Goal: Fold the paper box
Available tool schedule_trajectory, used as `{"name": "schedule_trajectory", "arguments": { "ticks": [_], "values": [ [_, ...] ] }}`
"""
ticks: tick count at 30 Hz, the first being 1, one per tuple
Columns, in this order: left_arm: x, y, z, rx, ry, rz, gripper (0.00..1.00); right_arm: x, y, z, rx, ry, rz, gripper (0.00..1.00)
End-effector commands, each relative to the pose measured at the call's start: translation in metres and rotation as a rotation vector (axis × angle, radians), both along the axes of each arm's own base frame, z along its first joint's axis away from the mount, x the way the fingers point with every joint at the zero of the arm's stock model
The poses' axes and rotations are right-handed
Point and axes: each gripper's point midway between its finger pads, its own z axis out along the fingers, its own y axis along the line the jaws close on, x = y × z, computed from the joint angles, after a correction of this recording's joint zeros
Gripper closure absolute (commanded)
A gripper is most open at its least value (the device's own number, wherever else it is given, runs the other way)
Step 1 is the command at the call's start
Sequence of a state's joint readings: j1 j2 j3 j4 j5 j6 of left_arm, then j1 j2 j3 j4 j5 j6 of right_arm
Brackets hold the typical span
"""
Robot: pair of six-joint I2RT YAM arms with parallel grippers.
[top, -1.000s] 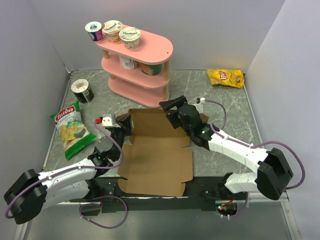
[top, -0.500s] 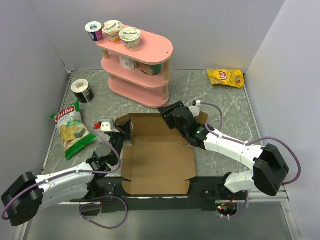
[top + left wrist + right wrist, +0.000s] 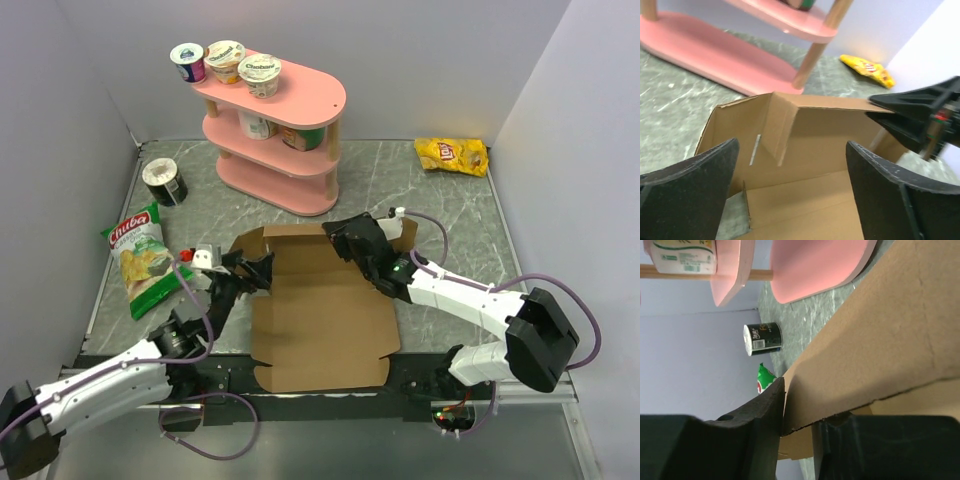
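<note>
- My right hand (image 3: 338,238) is part open around the paper box's rear wall: I'd hold that upright.
- My left hand (image 3: 258,272) is apart (holding nothing): I'd pinch the left flap squarely.

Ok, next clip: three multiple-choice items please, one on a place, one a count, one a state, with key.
1. How many yogurt cups stand on the pink shelf's top tier? A one; B three; C five.
2. Where is the yellow chip bag? A on the shelf; B far right corner of the table; C between the arm bases.
3. The left gripper is: A open and empty; B shut on a cup; C shut on the chip bag.
Key: B, three tops show; B, marble shows all around it; A, fingers spread wide, facing the paper box.
</note>
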State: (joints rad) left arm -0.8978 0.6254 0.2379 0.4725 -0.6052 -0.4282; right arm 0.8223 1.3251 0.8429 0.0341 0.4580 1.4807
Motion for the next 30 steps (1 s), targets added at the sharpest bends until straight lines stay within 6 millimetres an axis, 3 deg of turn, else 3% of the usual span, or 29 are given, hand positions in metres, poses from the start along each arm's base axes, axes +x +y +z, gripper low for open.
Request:
{"name": "schedule_trajectory", "arguments": {
  "ticks": [1,3,4,6,7,8,9,10,11,13,15,16,17,20,24,26,30],
  "values": [
    [-0.016,-0.011,0.023,0.034,-0.042,-0.124,0.03,-0.003,-0.017,-0.006,-0.033,-0.005,-0.059,0.69],
    [-0.024,-0.016,0.03,0.065,-0.059,-0.187,0.02,-0.002,-0.02,-0.005,-0.03,-0.012,-0.069,0.7],
    [-0.028,-0.019,0.045,0.067,-0.089,-0.216,0.02,-0.002,-0.02,-0.006,-0.033,-0.012,-0.07,0.71],
    [-0.032,-0.028,0.056,0.09,-0.095,-0.273,0.02,-0.002,-0.022,-0.007,-0.044,-0.015,-0.072,0.71],
    [-0.032,-0.029,0.082,0.069,-0.119,-0.276,0.02,-0.002,-0.022,-0.008,-0.049,-0.016,-0.071,0.73],
    [-0.025,-0.036,0.08,0.097,-0.09,-0.278,0.01,-0.002,-0.023,-0.01,-0.055,-0.015,-0.071,0.74],
    [-0.019,-0.033,0.097,0.101,-0.089,-0.26,0.01,-0.002,-0.024,-0.012,-0.06,-0.013,-0.074,0.74],
    [-0.015,-0.036,0.101,0.113,-0.083,-0.271,0.01,-0.003,-0.024,-0.013,-0.059,-0.013,-0.076,0.76],
    [-0.006,-0.038,0.096,0.129,-0.049,-0.262,0.01,-0.003,-0.026,-0.014,-0.065,-0.017,-0.081,0.77],
    [0.018,-0.018,0.106,0.101,-0.03,-0.179,0.01,-0.005,-0.03,-0.018,-0.076,-0.015,-0.086,0.79],
    [0.047,0.019,0.104,0.043,0.021,-0.042,0.04,-0.005,-0.035,-0.018,-0.082,-0.024,-0.102,0.79],
    [0.055,0.031,0.102,0.021,0.044,-0.011,0.04,-0.006,-0.037,-0.018,-0.085,-0.027,-0.106,0.79],
    [0.073,0.06,0.094,-0.023,0.093,0.085,0.04,-0.005,-0.038,-0.015,-0.084,-0.036,-0.109,0.79],
    [0.097,0.092,0.067,-0.087,0.201,0.135,0.04,-0.005,-0.041,-0.014,-0.11,-0.036,-0.109,0.8],
    [0.108,0.093,0.012,-0.11,0.323,0.091,0.03,-0.006,-0.042,-0.013,-0.107,-0.043,-0.11,0.8],
    [0.111,0.086,0.005,-0.123,0.301,0.05,0.01,-0.006,-0.044,-0.012,-0.113,-0.047,-0.114,0.8],
    [0.104,0.074,-0.028,-0.112,0.343,-0.019,0.01,-0.005,-0.045,-0.012,-0.111,-0.048,-0.12,0.8]
  ]
}}
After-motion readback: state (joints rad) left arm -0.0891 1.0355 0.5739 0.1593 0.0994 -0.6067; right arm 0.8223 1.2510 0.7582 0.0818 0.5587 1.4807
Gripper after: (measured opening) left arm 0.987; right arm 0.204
